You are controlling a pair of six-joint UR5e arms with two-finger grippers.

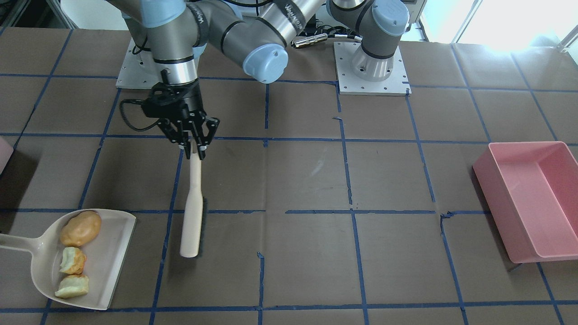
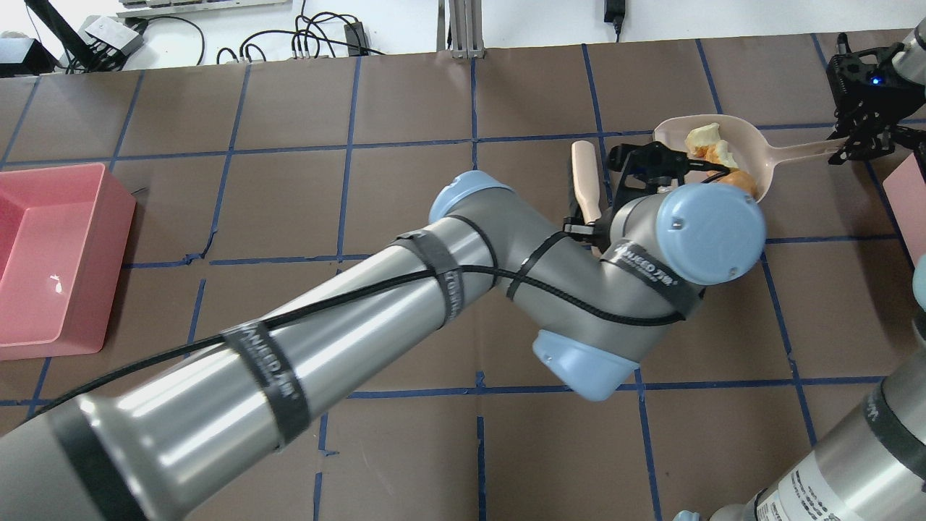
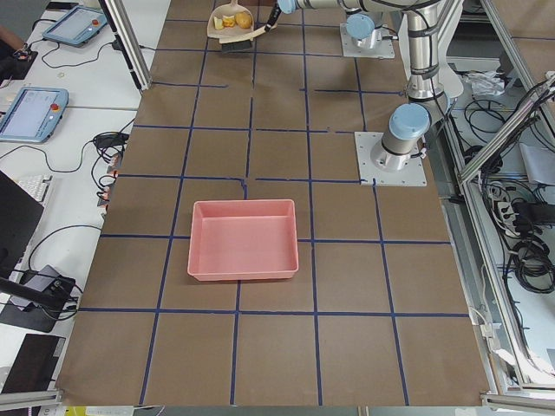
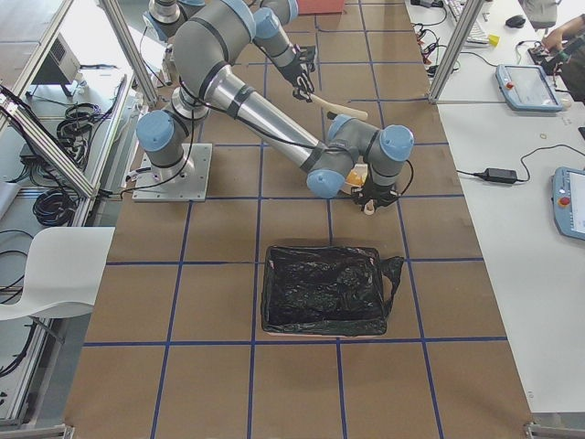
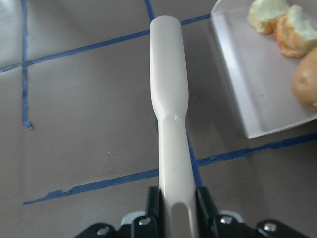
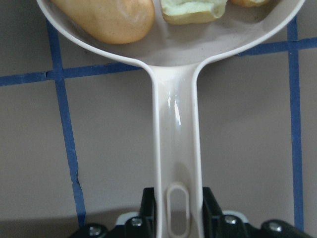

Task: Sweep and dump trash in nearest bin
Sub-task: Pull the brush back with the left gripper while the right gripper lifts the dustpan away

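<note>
Trash (image 1: 80,228): all three lumps are lying inside the dustpan, close together in a row. The two pale chunks are sitting nearer the operators' edge of the table, the tan-brown lump toward the robot.
Dustpan (image 1: 113,253): is resting flat by the operators' edge, toward the table end on the robot's right, with its open lip facing the table's middle.
Right claw (image 2: 845,148): is clamping narrow on the far end of the dustpan's handle, one finger pressing each side.
Brush (image 1: 192,216): is held in the air just beside the dustpan's lip, not touching it. Its head is pointing at the operators' edge, and its dark bristles are facing away from the pan.
Tub (image 1: 496,212): is sitting open at the table end on the robot's left, well apart from everything else.
Bin (image 1: 3,153): is sitting lined with a black bag, at the right end of the table.
Left claw (image 1: 195,151): is reaching across to the right half of the table and gripping the tip of the brush handle between closed fingers.
</note>
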